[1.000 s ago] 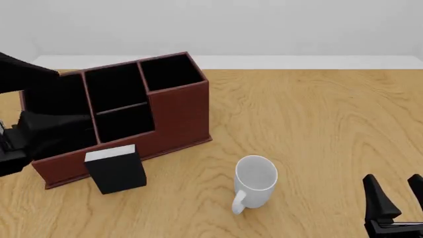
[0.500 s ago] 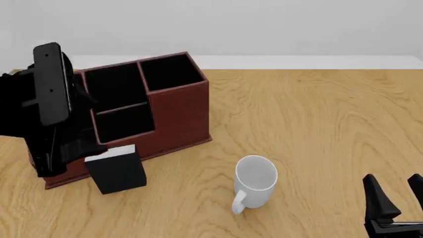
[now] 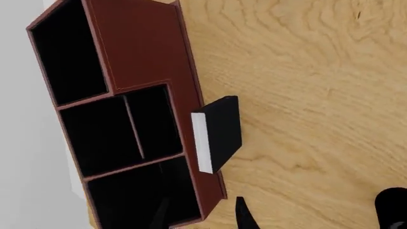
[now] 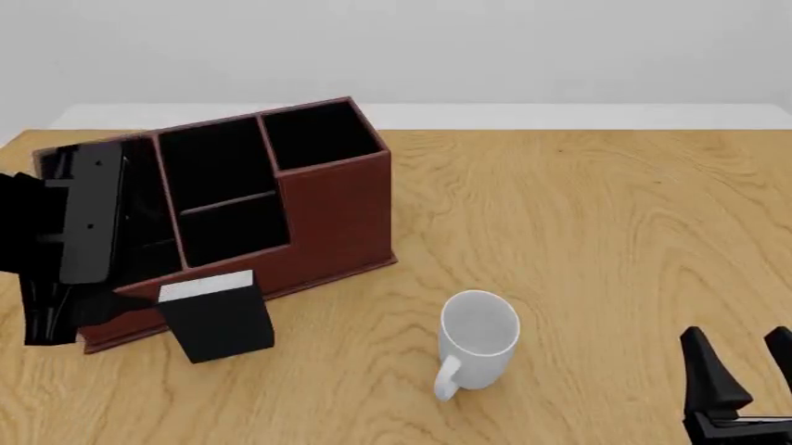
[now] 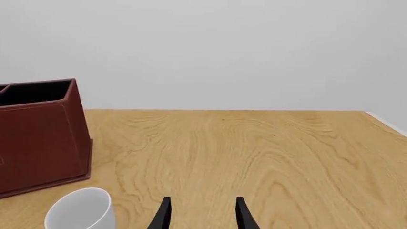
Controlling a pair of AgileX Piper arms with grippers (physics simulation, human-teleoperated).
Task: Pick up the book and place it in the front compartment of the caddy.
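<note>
The left gripper (image 4: 56, 315) has dropped lower than half a second ago, now over the caddy's (image 4: 334, 218) left end, fingers apart and empty. The book (image 4: 218, 317) stands just to its right against the caddy's front wall. Mug (image 4: 478, 339) unmoved. Right gripper (image 4: 743, 375) unmoved, parted. No readable writing.

From my left wrist camera I see the book (image 3: 219, 131) standing against the caddy (image 3: 143, 57) outer wall, white page edge toward it, my left gripper (image 3: 202, 214) fingertips parted near the caddy's end.
</note>
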